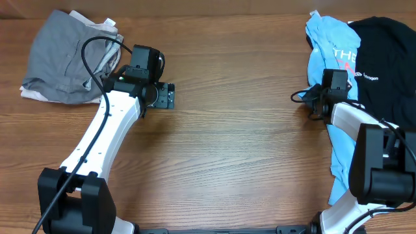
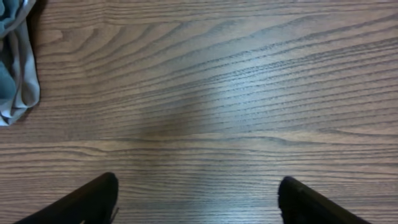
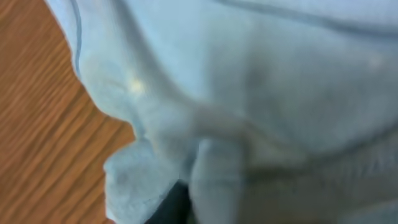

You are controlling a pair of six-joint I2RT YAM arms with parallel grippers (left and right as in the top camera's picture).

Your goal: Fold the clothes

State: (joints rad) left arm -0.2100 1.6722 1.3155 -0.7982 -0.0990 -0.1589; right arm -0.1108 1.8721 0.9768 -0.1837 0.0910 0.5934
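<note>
The light blue T-shirt (image 1: pixel 325 39) lies crumpled along the right edge of the table, with part of its coral-and-white letters showing. My right gripper (image 1: pixel 314 102) is at the shirt's left edge. In the right wrist view the blue cloth (image 3: pixel 249 81) fills the frame and bunches around one dark finger (image 3: pixel 174 205); the gripper looks shut on the shirt. My left gripper (image 1: pixel 168 97) is open and empty over bare wood at the upper left, with both fingertips apart in the left wrist view (image 2: pixel 196 190).
A grey garment with white trim (image 1: pixel 62 58) is heaped at the far left corner, and its edge shows in the left wrist view (image 2: pixel 15 62). A black garment (image 1: pixel 383 52) lies partly under the blue shirt at the far right.
</note>
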